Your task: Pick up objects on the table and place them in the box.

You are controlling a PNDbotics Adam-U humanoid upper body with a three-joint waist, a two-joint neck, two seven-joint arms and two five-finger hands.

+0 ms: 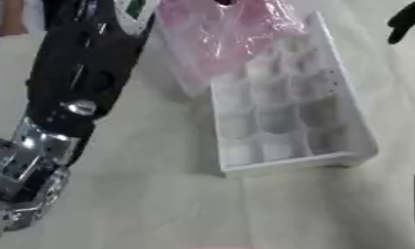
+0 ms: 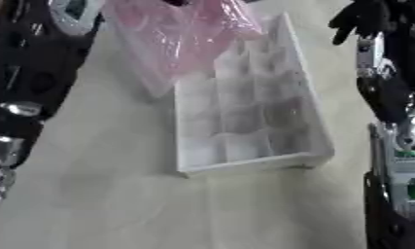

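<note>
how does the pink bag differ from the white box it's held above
The pink bag is see-through, crinkled and shapeless; the white box is opaque, rigid and rectangular. The bag is one loose sheet of film, while the box is split by walls into a grid of compartments. The bag covers only the box's far end, leaving the near compartments bare. The left gripper holds the bag up above the box, which lies on the pale table, between the robot's arms.
</note>
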